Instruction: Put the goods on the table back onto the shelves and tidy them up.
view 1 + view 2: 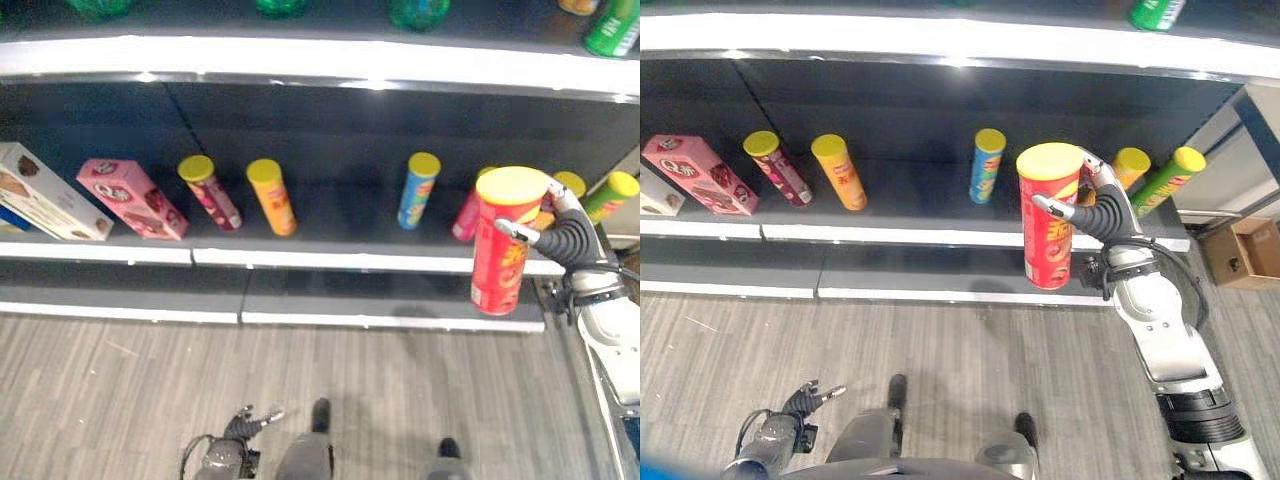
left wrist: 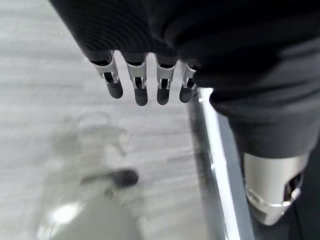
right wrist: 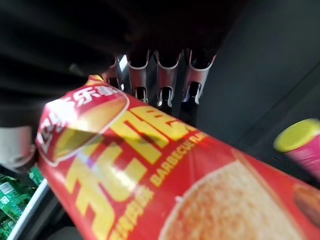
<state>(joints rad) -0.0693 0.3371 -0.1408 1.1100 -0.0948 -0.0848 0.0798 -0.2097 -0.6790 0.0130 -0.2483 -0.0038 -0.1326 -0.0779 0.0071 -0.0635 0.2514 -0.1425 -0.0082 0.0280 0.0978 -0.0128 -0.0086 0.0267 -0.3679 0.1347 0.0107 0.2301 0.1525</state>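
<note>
Right hand (image 1: 1102,215) grips a red chip can (image 1: 1049,218) with a yellow lid, upright, in front of the shelf's (image 1: 940,238) right end. Left hand (image 2: 145,80) hangs low, fingers relaxed.

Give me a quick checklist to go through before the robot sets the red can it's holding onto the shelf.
1. Grip: right hand has its fingers curled round the red can. Ok.
2. Can attitude: upright, yellow lid on top. Ok.
3. Can position: held in front of the shelf edge, not yet over the board. Not ok yet.
4. Landing spot: a bare stretch lies between the orange-yellow can and the blue can. Ok.
5. Neighbours: the green can and its neighbours stand close to the right hand. Cannot tell the clearance.
6. Left hand: low by the floor, fingers relaxed, holding nothing. Ok.
</note>
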